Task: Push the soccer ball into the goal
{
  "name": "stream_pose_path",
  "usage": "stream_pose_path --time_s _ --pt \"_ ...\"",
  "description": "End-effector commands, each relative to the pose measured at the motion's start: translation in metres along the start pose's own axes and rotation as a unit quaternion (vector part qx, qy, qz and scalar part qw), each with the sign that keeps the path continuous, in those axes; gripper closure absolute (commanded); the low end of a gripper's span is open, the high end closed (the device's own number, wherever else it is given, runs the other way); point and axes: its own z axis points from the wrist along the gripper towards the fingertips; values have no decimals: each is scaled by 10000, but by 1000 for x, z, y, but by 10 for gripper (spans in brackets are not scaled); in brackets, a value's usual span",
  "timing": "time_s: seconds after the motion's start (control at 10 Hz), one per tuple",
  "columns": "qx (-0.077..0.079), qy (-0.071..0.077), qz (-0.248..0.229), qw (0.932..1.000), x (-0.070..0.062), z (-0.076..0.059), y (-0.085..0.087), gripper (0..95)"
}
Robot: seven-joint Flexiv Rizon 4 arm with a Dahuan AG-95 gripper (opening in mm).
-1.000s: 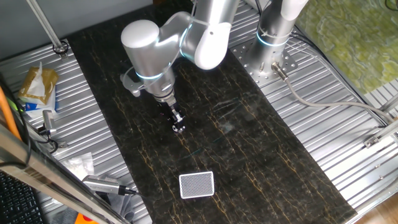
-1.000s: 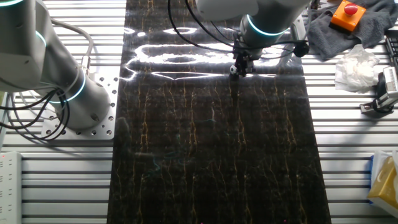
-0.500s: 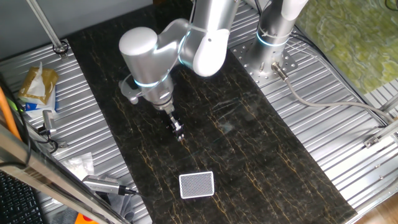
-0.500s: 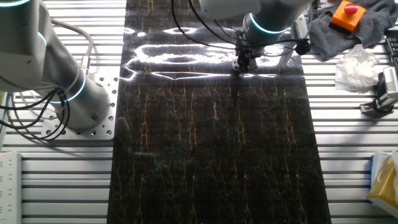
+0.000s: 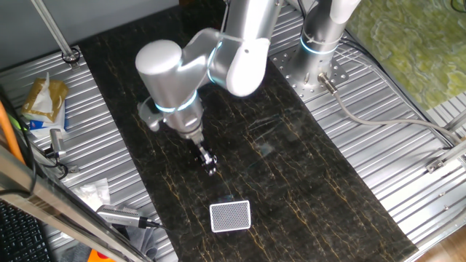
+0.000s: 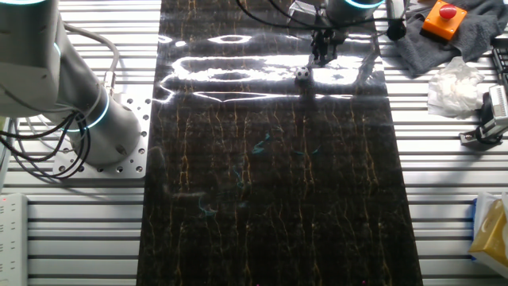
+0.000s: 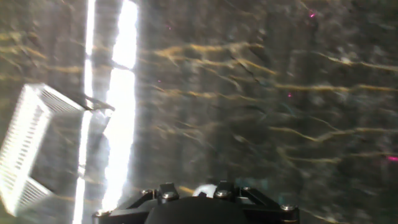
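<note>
Gripper (image 5: 210,164), fingers seemingly partly open though hard to tell, has travelled toward the goal (image 5: 230,216) since a second ago; the soccer ball (image 6: 302,74) now sits just ahead on the worktop (image 5: 306,182), short of the goal.

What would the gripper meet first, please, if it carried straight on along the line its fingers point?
The soccer ball sits right at the tip of the gripper, so it comes first. The goal lies beyond, off to the left of that line.
</note>
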Motion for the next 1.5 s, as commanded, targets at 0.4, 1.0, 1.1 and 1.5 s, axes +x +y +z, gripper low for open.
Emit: stream_pose_path --time_s 0.4,1.0,1.1,1.5 --pt "80 20 -19 10000 5 -5 -4 570" --pt "-148 -48 229 9996 24 5 -10 570" --pt "-153 -78 256 9995 26 9 -7 570" --pt "-265 -239 362 9987 22 17 3 570"
